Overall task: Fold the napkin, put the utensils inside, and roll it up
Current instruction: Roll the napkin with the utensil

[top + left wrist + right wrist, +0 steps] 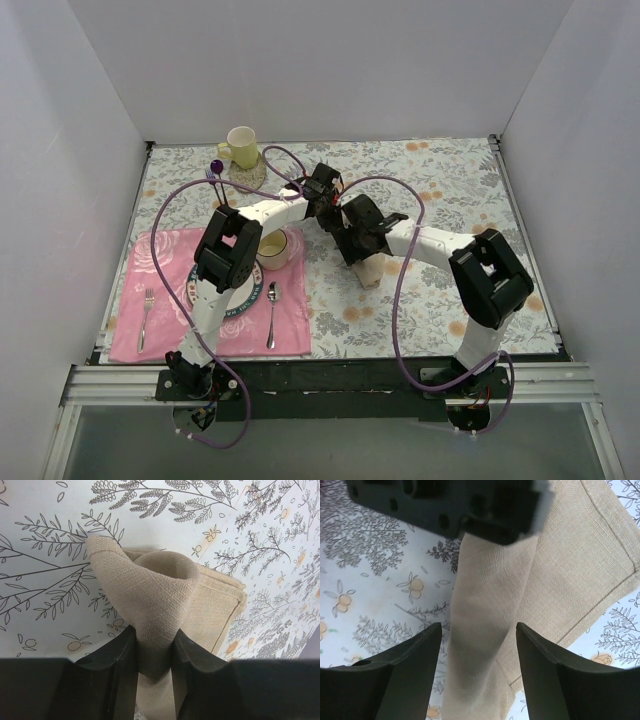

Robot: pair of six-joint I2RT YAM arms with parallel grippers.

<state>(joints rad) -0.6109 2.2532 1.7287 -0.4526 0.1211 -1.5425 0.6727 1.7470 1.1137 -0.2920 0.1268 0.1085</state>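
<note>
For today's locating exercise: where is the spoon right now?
In the top view, the spoon lies on the pink placemat at near left, just right of the plate.

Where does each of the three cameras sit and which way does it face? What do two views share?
Top view: above and behind the arm bases, looking down on the tablecloth; left arm and right arm show whole.
Left wrist: on the left gripper, looking along its fingers, shut on the napkin.
Right wrist: on the right gripper, looking down between its open fingers at the napkin.
Shared: both wrist views show napkin and tablecloth.
</note>
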